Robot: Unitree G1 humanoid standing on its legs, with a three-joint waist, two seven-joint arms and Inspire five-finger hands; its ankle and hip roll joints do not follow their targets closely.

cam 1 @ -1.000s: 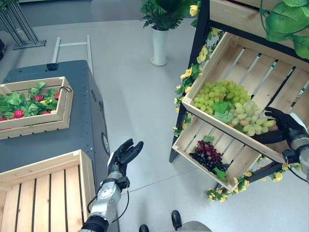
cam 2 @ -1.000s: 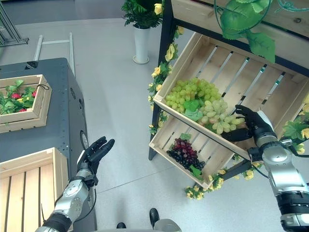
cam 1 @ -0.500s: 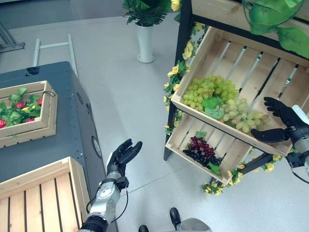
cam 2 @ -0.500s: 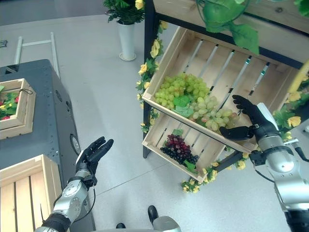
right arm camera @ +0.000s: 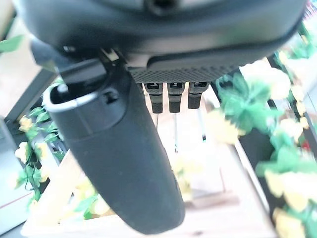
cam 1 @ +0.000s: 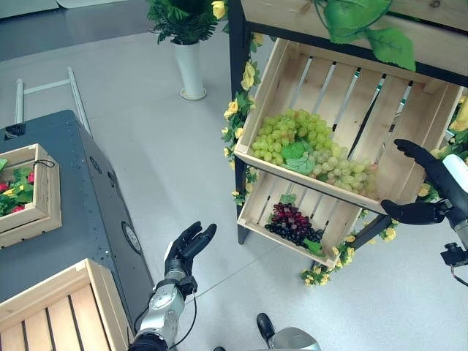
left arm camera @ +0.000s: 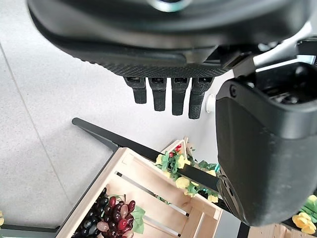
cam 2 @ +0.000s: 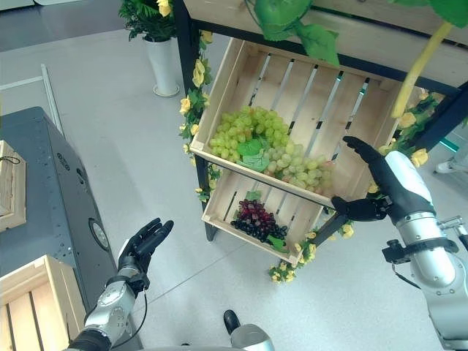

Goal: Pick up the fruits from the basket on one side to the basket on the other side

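Green grapes (cam 1: 311, 150) lie in the tilted upper wooden crate (cam 1: 351, 80) of a dark rack. Dark purple grapes (cam 1: 292, 223) rest in the lower crate (cam 1: 259, 212), also seen in the left wrist view as purple grapes (left arm camera: 109, 218). My right hand (cam 1: 431, 190) hangs open just right of the upper crate's front corner, holding nothing, with fingers straight and thumb pointing toward the crate. My left hand (cam 1: 186, 245) is open over the floor beside the grey cabinet, apart from the fruit. An empty slatted crate (cam 1: 55, 307) sits at the lower left.
A grey cabinet (cam 1: 77, 212) carries a wooden crate (cam 1: 29, 197) of leaves and red fruit at the far left. A white vase (cam 1: 190, 66) with a plant stands behind the rack. Yellow flower garlands (cam 1: 241, 110) trim the rack's posts. Open floor lies between cabinet and rack.
The camera has swung right, so the whole scene slid left. My right hand has drawn back out of the upper crate, away from the green grapes, and now hangs beside its corner. The left hand kept its pose.
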